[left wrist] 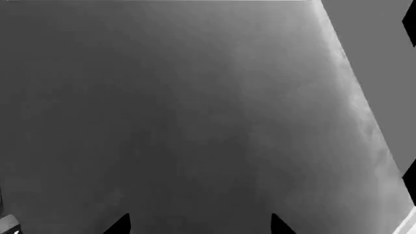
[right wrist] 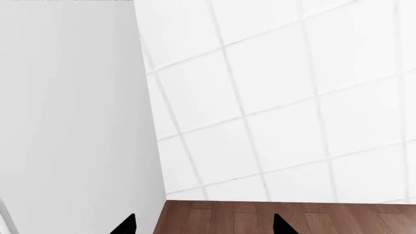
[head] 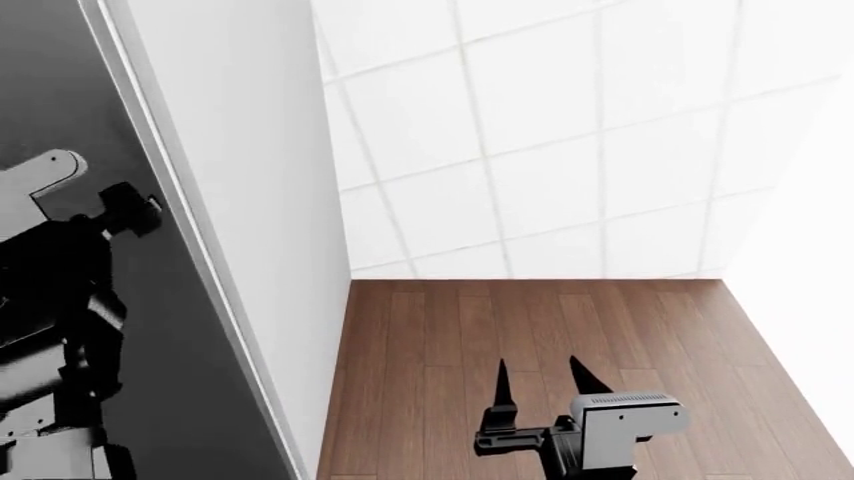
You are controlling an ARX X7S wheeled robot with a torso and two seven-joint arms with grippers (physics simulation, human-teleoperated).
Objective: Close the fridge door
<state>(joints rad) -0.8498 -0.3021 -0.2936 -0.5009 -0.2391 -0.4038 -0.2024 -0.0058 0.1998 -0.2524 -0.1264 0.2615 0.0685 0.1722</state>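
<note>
The fridge door [left wrist: 195, 107] fills the left wrist view as a flat glossy silver-grey surface, very close in front of my left gripper [left wrist: 199, 224]. That gripper is open, its two dark fingertips wide apart with nothing between them. In the head view the door [head: 174, 400] is a dark glossy panel with a thick white edge [head: 200, 250], and my left arm [head: 60, 300] is up against it. The handle is out of view. My right gripper [head: 541, 365] hangs open and empty over the wooden floor, to the right of the fridge. In its own wrist view the right gripper [right wrist: 201, 225] points at the wall corner.
The fridge's white side wall [head: 267, 200] runs back to a white tiled wall [head: 561, 130]. Brown wooden floor [head: 441, 340] lies between the fridge side and a plain white wall [head: 814, 300] on the right.
</note>
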